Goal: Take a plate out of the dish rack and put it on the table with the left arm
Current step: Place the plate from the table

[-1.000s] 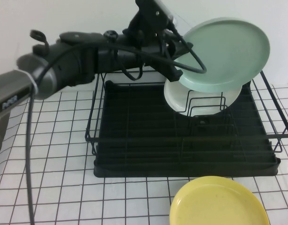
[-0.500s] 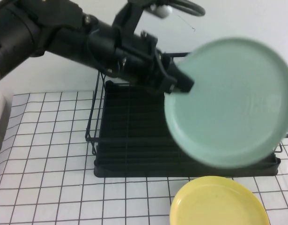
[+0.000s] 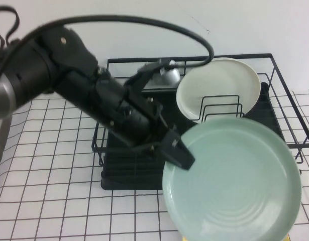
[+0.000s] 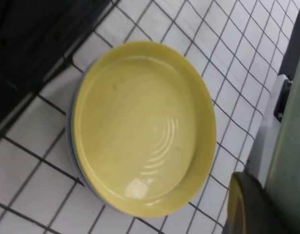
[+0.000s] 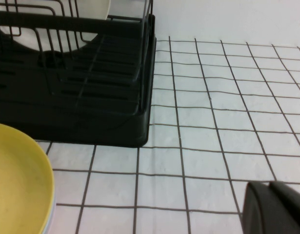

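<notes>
Since a second ago the plate (image 3: 233, 181) has been swung out of the dish rack (image 3: 290, 125), from high above its back rail down to the front, and it is now carried low over the table's (image 3: 48, 201) front edge. At the left, the left arm (image 3: 69, 95) is seen reaching diagonally across the rack's back left part. The left gripper (image 3: 178, 153) is clamped on the plate's far-left rim, so the plate is held nearly flat, face up, probably for a level set-down. In the middle, the yellow plate (image 4: 142, 129) is almost wholly covered by the held plate in the high view; a landing on top of it looks likely. Toward the back right corner of the rack, the cream-white plate (image 3: 218, 86) is left standing in the dividers. At the right, the right gripper (image 5: 276, 207) is parked low over the table beside the rack; its fingers are shut.
</notes>
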`<state>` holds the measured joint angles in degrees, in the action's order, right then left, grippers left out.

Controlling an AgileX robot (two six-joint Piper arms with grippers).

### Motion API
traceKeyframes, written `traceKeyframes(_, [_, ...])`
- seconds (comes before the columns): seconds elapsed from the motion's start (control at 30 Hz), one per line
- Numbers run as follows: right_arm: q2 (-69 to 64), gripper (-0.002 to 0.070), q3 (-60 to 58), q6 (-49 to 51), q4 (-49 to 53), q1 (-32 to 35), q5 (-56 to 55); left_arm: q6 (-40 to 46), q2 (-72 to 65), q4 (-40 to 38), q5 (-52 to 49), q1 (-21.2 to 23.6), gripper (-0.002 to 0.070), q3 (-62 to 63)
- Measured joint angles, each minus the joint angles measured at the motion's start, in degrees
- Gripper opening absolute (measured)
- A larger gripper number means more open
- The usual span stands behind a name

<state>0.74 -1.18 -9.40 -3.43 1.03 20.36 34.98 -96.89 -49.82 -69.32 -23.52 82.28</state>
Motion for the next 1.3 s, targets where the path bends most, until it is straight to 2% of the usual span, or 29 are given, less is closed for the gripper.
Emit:
traceKeyframes(0.17, [0.0,-0.0001,0.0,0.0,0.0,0.0,0.0,0.0,0.0,-2.3,3.7,-0.8,0.0076,-7.9])
traceKeyframes(0.5, [0.0,-0.0001,0.0,0.0,0.0,0.0,0.0,-2.9,-4.0,-2.0,13.3,-8.5,0.0076,-9.8])
traceKeyframes(0.97, [0.0,-0.0001,0.0,0.0,0.0,0.0,0.0,-6.1,-10.8,0.5,19.0,-8.9,0.0076,-9.8])
traceKeyframes(1.3, [0.0,-0.0001,0.0,0.0,0.0,0.0,0.0,-6.5,-11.3,1.1,19.2,-9.0,0.0076,-9.8])
